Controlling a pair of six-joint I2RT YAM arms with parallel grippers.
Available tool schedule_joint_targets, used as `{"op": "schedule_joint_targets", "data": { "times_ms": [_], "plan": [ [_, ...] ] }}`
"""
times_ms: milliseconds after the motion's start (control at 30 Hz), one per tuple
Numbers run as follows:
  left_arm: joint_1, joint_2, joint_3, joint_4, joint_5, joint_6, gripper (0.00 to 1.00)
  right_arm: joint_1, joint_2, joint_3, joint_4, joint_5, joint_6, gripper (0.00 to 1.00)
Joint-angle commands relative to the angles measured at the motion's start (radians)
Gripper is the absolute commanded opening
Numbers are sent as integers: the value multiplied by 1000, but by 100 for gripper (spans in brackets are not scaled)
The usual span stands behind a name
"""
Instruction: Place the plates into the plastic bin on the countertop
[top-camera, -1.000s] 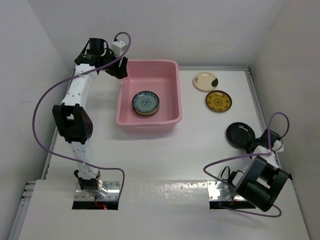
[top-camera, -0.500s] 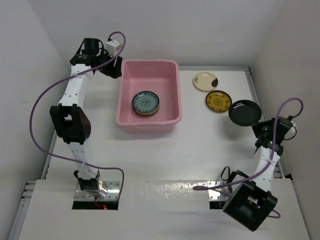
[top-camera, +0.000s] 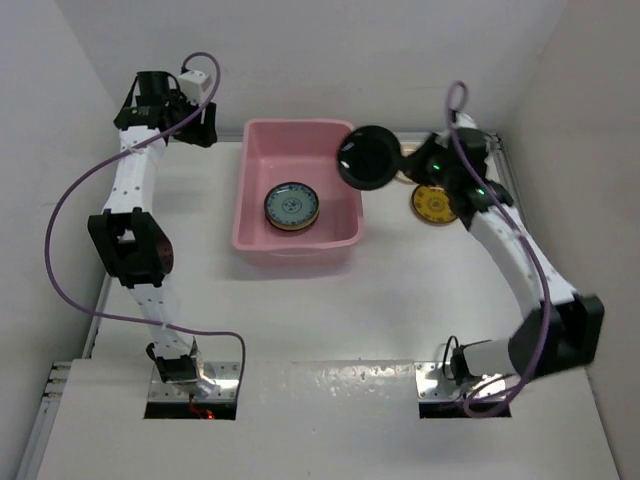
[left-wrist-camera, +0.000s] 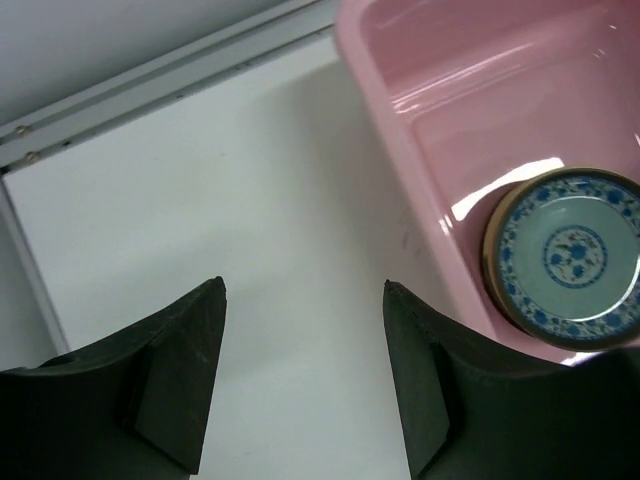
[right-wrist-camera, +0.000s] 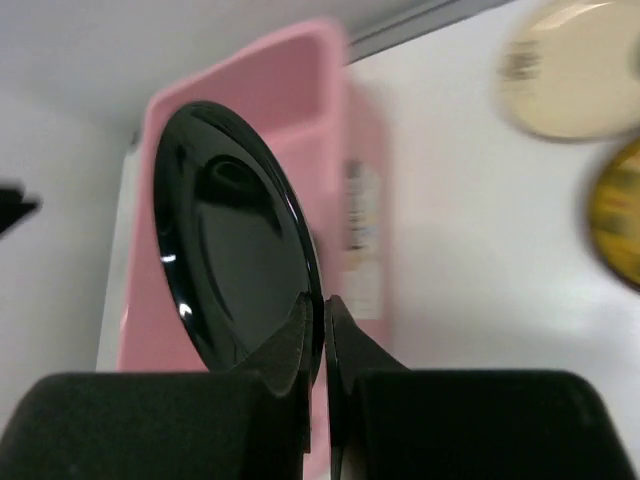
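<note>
My right gripper is shut on the rim of a glossy black plate, which hangs tilted on edge over the far right corner of the pink plastic bin. In the right wrist view the fingers pinch the black plate at its edge, with the bin behind it. A teal-blue patterned plate lies on top of another inside the bin. A mustard plate lies on the countertop. A cream plate shows blurred beside it. My left gripper is open and empty over bare countertop left of the bin.
White walls close in the countertop on the left, back and right. A metal edge strip runs along the back behind the left gripper. The bin's left wall and the blue plate sit to that gripper's right.
The right arm swung the black plate from the table's right side up and left to the bin's far right corner. The left arm drew back left, away from the bin.
</note>
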Motion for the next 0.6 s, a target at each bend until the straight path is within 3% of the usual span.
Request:
{"op": "schedule_joint_targets", "data": {
  "times_ms": [0,133,267,433,567],
  "plan": [
    [48,0,43,35,-40,-39,67,164,202,232,1,-20,-122,0],
    [94,0,9,44,-52,-48,67,296,554,563,-144,-49,-165,0],
    [116,0,-14,44,-62,-25,67,342,756,708,-202,-62,-173,0],
    [147,-9,-23,44,-40,-16,67,372,889,833,-237,-75,-170,0],
    [165,-9,-33,44,-28,-7,67,358,938,842,-231,-75,-133,0]
  ]
}}
